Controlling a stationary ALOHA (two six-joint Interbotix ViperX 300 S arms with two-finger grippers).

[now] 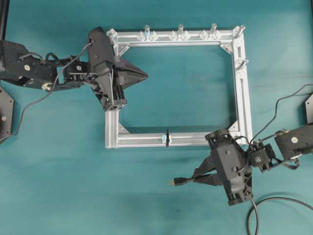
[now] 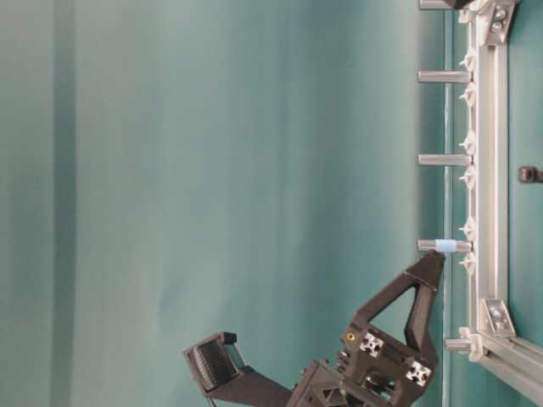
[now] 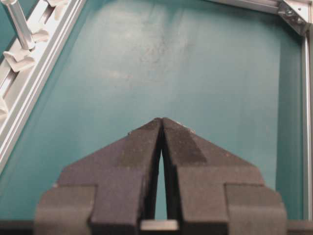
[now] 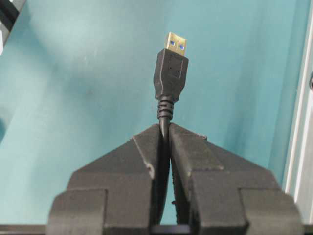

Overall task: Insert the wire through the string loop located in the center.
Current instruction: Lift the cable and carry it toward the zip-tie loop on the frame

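- Overhead exterior view cut off both arms at the picture's side edges, and the wire (image 1: 274, 205) ran out of the lower right corner after curling below the right gripper (image 1: 199, 177).
- Table-level view showed the scene turned on its side; only part of the left gripper (image 2: 436, 259) appeared at the bottom, its tip close to a peg with a pale-blue band (image 2: 443, 245), whether touching could not be told.
- The string loop (image 1: 167, 138) was small and dark on the frame's lower bar, at the middle of the overhead picture; its opening was too small to make out.
- Right wrist view showed the right gripper's fingers (image 4: 205, 161) pinching the wire just behind the plug (image 4: 171, 73), whose metal tip pointed to the top of the picture.
- In the overhead picture the plug's tip (image 1: 172, 182) pointed left, lower than the frame (image 1: 242, 93) and a little right of the loop, well apart from it.
- The left gripper (image 3: 162, 125) had its jaws pressed together at the tips, holding nothing, over bare mat inside the frame.
- The left arm (image 1: 29, 68) reached in from the upper left, across the frame's left bar, with the gripper pointing right.
- The right arm (image 1: 288, 142) reached in from the right edge, its gripper pointing left just below the frame's lower right corner.
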